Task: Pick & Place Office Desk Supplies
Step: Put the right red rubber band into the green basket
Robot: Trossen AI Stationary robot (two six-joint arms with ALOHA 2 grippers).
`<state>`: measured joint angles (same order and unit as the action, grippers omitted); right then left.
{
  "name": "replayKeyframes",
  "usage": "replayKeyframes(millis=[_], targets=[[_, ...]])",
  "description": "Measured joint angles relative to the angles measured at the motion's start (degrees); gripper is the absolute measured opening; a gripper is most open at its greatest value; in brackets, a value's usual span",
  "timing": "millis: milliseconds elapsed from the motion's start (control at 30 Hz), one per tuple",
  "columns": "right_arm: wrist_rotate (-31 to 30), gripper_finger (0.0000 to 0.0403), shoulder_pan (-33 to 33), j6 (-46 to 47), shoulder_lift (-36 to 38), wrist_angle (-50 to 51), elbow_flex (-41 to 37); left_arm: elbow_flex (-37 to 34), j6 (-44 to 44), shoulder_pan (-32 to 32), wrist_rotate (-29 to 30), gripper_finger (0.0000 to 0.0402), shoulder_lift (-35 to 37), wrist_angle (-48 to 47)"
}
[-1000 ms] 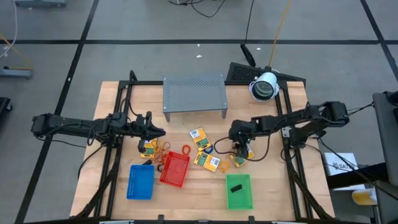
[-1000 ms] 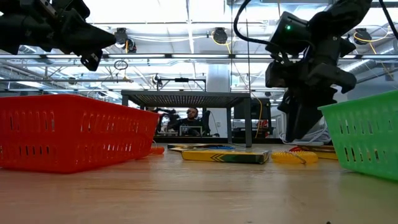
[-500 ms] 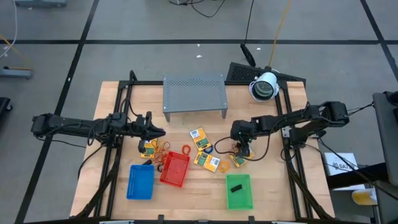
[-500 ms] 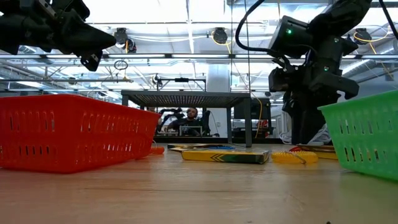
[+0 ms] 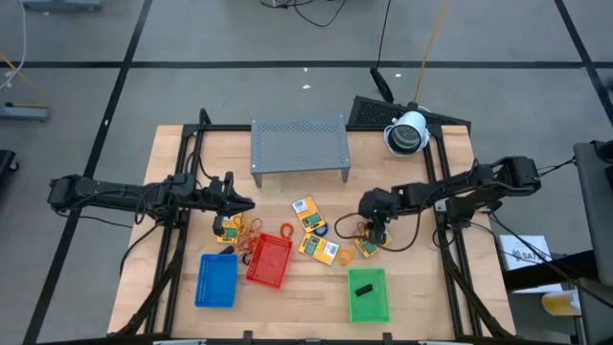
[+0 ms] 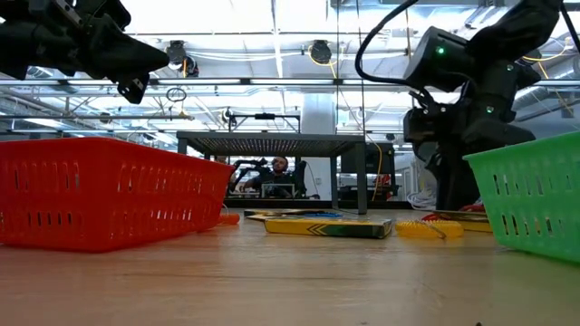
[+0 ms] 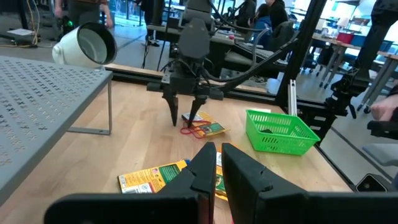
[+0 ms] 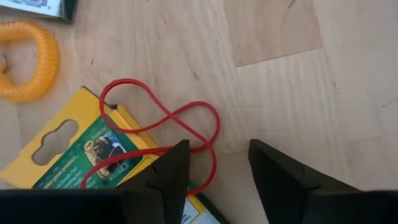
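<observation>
**Right gripper lowers over a red band at the packet's edge**

High view: a wooden table point(image 5: 172, 144) stands on a grey tiled floor, with a grey rack point(image 5: 299, 144) at upper centre. Packets point(image 5: 308, 213) and bands lie scattered mid-frame above the blue tray point(image 5: 216, 281), red tray point(image 5: 269, 261) and green tray point(image 5: 369, 295). The right gripper point(image 5: 374, 230) hangs right of centre over a packet point(image 5: 365, 248). The left gripper point(image 5: 241, 203) waits left of centre. Compared with a second ago, the right wrist sits slightly further right; the supplies have not shifted.

Low view: a workshop fills the background. The right arm stands at right, down by the table just behind the green tray; it was higher and further left a second ago.

Left wrist view: its own fingers point(image 7: 208, 165) are pressed together, holding nothing. Beyond, the right gripper point(image 7: 186, 120) points down with fingers spread just above the band.

Right wrist view: a red band point(image 8: 163, 127) loops half across a yellow packet point(image 8: 87, 155), half on bare wood; the parted fingers point(image 8: 171, 168) straddle its outer loop, gripping nothing yet. An orange coil point(image 8: 28, 59) lies upper left.

To do this well, I judge the tips should touch the wood and pinch only the band's free loop, clear of the packet, then lift straight up.
</observation>
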<state>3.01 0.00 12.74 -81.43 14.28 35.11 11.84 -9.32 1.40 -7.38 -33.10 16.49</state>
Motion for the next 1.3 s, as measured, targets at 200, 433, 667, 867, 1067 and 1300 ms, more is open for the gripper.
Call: replayKeyframes(millis=[200,433,667,867,1067,1300], targets=[[-0.52,0.0057,1.29,0.51,-0.11,-2.23,-0.12,0.00,-0.02,0.00,0.00,0.0033,0.00,0.02],[0.06,0.0004,2.55,1.91,-0.26,-5.26,-0.26,0.00,-0.04,0.01,0.00,0.0033,0.00,0.02],[1.49,0.0001,3.79,4.42,3.43,-10.12,-0.32,0.00,-0.04,0.00,0.06,0.0033,0.00,0.04],[10.14,0.0001,4.39,4.33,13.22,-18.13,-0.25,0.00,-0.09,0.01,0.07,0.0033,-0.02,0.04],[20.83,0.0000,7.03,4.16,23.50,-19.20,-0.21,0.00,-1.38,0.00,0.46,0.0033,0.00,0.20],[22.72,0.0000,14.62,9.23,28.09,-24.01,-0.21,0.00,-3.10,0.01,2.34,0.0033,0.00,0.33]])
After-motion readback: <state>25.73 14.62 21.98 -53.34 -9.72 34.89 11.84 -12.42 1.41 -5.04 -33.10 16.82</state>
